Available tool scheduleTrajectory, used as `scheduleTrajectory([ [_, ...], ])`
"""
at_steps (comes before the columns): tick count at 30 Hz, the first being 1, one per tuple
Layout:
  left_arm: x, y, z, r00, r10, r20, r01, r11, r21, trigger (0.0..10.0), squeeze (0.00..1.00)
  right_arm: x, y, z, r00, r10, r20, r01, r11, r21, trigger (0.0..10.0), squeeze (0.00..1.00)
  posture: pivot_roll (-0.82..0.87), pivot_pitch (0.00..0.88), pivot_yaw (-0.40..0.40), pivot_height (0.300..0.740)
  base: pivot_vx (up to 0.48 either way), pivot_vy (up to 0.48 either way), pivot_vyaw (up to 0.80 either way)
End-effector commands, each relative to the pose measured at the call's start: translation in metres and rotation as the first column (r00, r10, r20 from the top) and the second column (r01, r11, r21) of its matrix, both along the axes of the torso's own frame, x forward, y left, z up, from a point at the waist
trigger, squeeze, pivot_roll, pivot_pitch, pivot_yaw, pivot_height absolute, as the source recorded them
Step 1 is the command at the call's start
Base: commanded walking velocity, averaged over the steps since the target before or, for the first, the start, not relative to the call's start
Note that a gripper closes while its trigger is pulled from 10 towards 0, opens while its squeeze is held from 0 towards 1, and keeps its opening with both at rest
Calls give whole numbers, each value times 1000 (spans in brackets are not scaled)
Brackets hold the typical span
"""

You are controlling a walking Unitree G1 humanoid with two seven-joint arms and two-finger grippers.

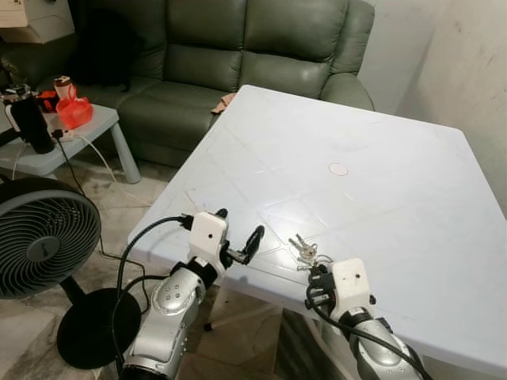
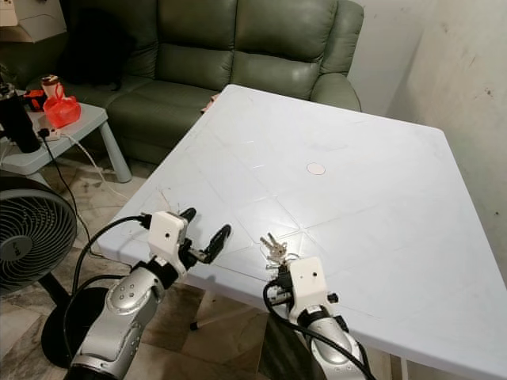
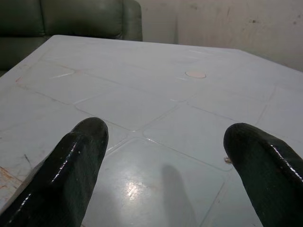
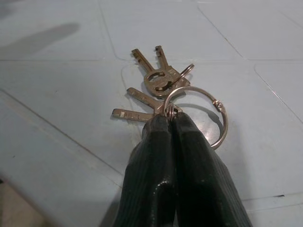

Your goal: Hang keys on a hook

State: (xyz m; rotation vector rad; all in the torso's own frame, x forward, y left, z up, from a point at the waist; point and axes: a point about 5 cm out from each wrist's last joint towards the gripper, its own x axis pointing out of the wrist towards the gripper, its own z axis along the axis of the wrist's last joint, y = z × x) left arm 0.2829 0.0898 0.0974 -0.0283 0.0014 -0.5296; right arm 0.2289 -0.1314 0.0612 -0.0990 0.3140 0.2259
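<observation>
Brass keys (image 4: 152,90) pointing away from tool (image 4: 171,119)

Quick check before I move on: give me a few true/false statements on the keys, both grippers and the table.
1. The right gripper is shut on the key ring. True.
2. The keys already hang on a hook. False: they lie on the table, near its front edge.
3. The left gripper is open and holds nothing. True.
4. The left gripper is over the middle of the table. False: it is at the table's front edge, left of the keys.
5. A sofa stands behind the table. True.
6. The fan is on the table. False: it stands on the floor to the left.
</observation>
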Motion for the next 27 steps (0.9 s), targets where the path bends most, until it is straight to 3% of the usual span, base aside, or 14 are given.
scheduleTrajectory([
  [1, 0, 1, 3, 1000, 7, 9, -7, 1000, 5, 10000, 0, 1, 0, 0, 1000, -11, -5, 11, 1000, -15, 0, 0, 13, 0, -70, 740, 0, 0, 0],
  [9, 0, 2, 4, 1000, 19, 16, -19, 1000, 10, 10000, 0, 5, -2, 4, 999, -32, 26, 32, 999, -3, 0, 0, 20, 0, -71, 740, 0, 0, 0],
  [15, 6, 4, 8, 998, 43, 34, -43, 999, 12, 10000, 0, 20, -12, 24, 983, -143, 111, 135, 988, 76, 0, 0, 12, 0, -66, 740, 0, 0, 0],
  [27, 34, 19, 32, 987, 138, 87, -138, 990, -9, 10000, 0, 42, -17, 61, 950, -204, 235, 178, 976, 127, 0, 0, 5, 0, -59, 740, 0, 0, 0],
])
